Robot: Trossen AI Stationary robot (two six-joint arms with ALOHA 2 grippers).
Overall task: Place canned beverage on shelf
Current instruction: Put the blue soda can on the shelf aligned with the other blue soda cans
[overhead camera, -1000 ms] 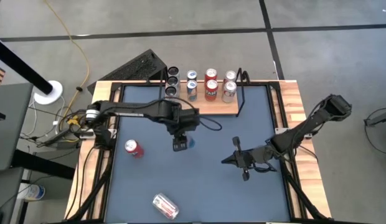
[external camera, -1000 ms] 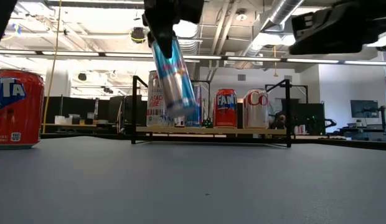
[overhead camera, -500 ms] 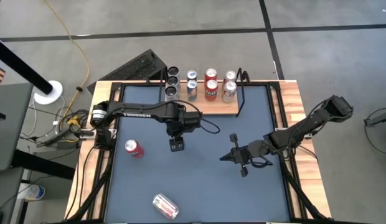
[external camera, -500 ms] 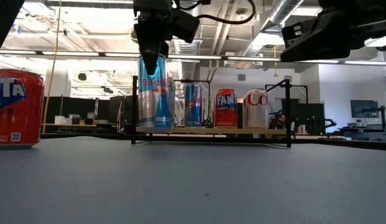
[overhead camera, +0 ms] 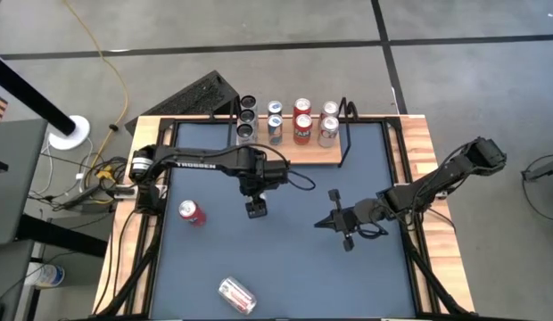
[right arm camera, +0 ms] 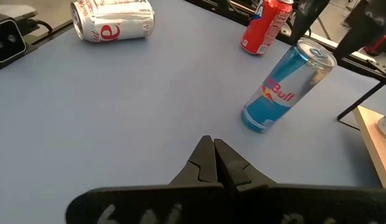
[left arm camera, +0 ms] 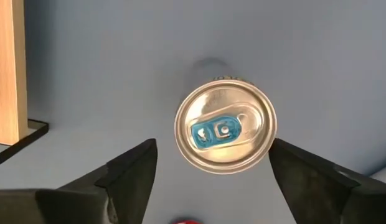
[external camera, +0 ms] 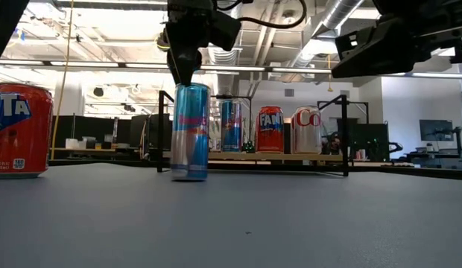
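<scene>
A tall blue Red Bull can (external camera: 190, 132) stands upright on its base on the blue table top, in front of the shelf's left end. It also shows in the left wrist view (left arm camera: 225, 130) and the right wrist view (right arm camera: 286, 87). My left gripper (overhead camera: 256, 209) hangs open right above the can's top (external camera: 188, 71), one finger on either side, apart from it (left arm camera: 213, 149). The light-wood shelf (overhead camera: 290, 155) at the table's far edge carries several upright cans. My right gripper (overhead camera: 334, 223) is shut and empty over the table's right half (right arm camera: 213, 158).
A red Fanta can (overhead camera: 193, 212) stands at the table's left (external camera: 19, 130). A silver Coke can (overhead camera: 236, 294) lies on its side near the front edge. The shelf's black wire uprights (external camera: 344, 134) stand at its ends.
My left gripper has turned the tilted, lifted Red Bull can upright. The can has come down and now stands on the table, clear of the fingers, while the gripper stays above it. My right gripper has drifted a little toward the table's left.
</scene>
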